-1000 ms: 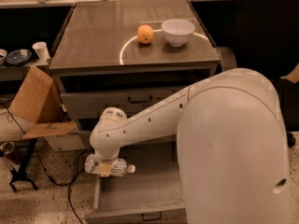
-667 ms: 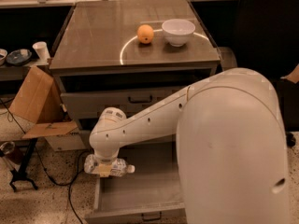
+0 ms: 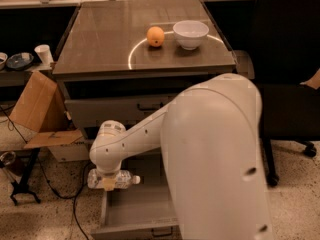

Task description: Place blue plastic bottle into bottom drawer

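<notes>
The blue plastic bottle [image 3: 121, 179] lies on its side, white cap pointing right, in my gripper [image 3: 107, 183]. The gripper hangs from my white arm [image 3: 150, 134] and is shut on the bottle, with a tan fingertip [image 3: 107, 185] across it. The bottle hovers over the left rear corner of the bottom drawer [image 3: 142, 211], which is pulled open and shows a plain grey interior. My large white arm body hides the drawer's right part.
An orange [image 3: 155, 36] and a white bowl [image 3: 190, 33] sit on the cabinet top [image 3: 100, 39]. A shallower drawer [image 3: 115, 110] above is shut. A cardboard box [image 3: 37, 109] and cables lie left; a black chair [image 3: 287, 84] stands right.
</notes>
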